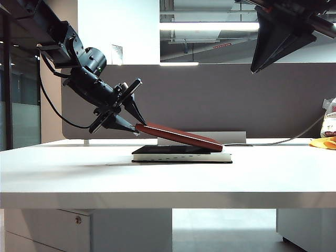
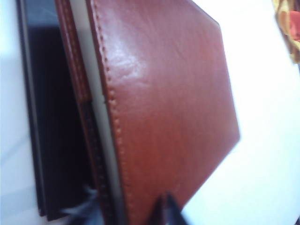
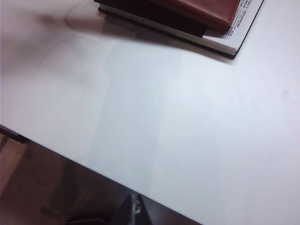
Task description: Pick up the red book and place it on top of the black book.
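Note:
The red book (image 1: 178,136) is tilted. Its right end rests on the black book (image 1: 181,154), which lies flat mid-table, and its left end is raised off it. My left gripper (image 1: 135,126) comes down from the upper left and is opening around that raised end, one finger above and one below. In the left wrist view the red cover (image 2: 173,108) fills the picture, with the black book (image 2: 51,131) beneath it and a dark fingertip (image 2: 166,206) lying on the cover. My right gripper (image 1: 255,67) hangs high at the upper right, shut and empty. Its camera sees both books' corner (image 3: 206,14).
A grey partition (image 1: 210,100) stands behind the table, with a white box (image 1: 231,137) and a cable (image 1: 278,140) at its foot. A yellow object (image 1: 323,143) and a white bag (image 1: 329,118) sit at the far right. The table's front edge (image 3: 70,157) shows in the right wrist view.

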